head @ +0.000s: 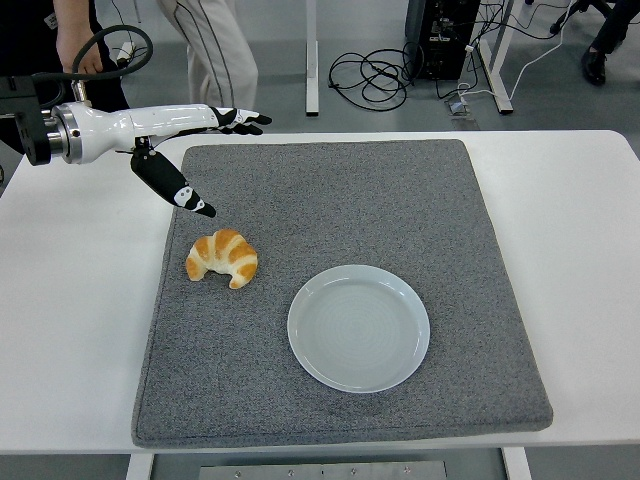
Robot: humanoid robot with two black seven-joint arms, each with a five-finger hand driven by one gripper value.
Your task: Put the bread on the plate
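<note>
The bread point(222, 258) lies ungrasped on the mat point(400, 200), just left of the empty plate point(358, 327). The left hand point(185, 140) is held above it, fingers point(240, 120) spread. Grasping and placing remain undone.

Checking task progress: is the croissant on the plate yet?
No, the croissant lies on the grey mat, apart from the empty plate.

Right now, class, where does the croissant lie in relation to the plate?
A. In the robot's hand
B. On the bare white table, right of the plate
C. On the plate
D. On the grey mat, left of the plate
D: the croissant lies on the grey mat, left of the empty plate, and the open left hand hovers above it without touching.
</note>
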